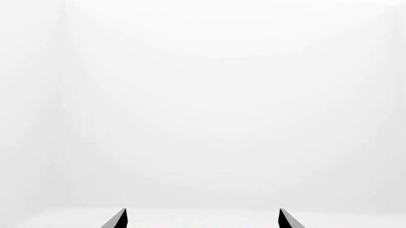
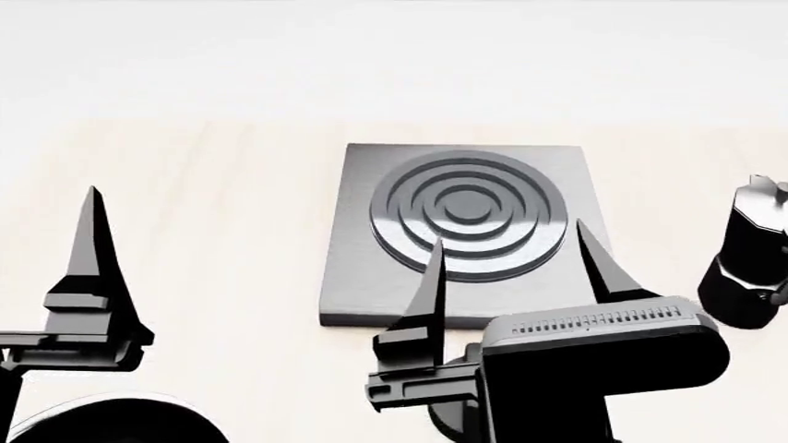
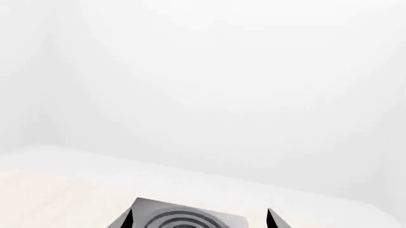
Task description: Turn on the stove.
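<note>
The stove (image 2: pixel 357 277) is a flat square grey slab on the pale tabletop, with a raised ring burner (image 2: pixel 468 214) in its middle. My right gripper (image 2: pixel 515 272) hovers over the stove's near edge, open, its two dark fingers spread wide with nothing between them. The right wrist view shows the stove (image 3: pixel 142 209) low between the right gripper's (image 3: pixel 199 221) tips. My left gripper (image 1: pixel 203 219) is open and empty, facing a blank white wall. In the head view only one of its fingers (image 2: pixel 96 268) shows, well left of the stove.
A black moka pot (image 2: pixel 754 254) stands at the stove's right, close to the view's edge. A dark round shape (image 2: pixel 111 423) sits at the bottom left under my left arm. White walls lie beyond the table's far edge.
</note>
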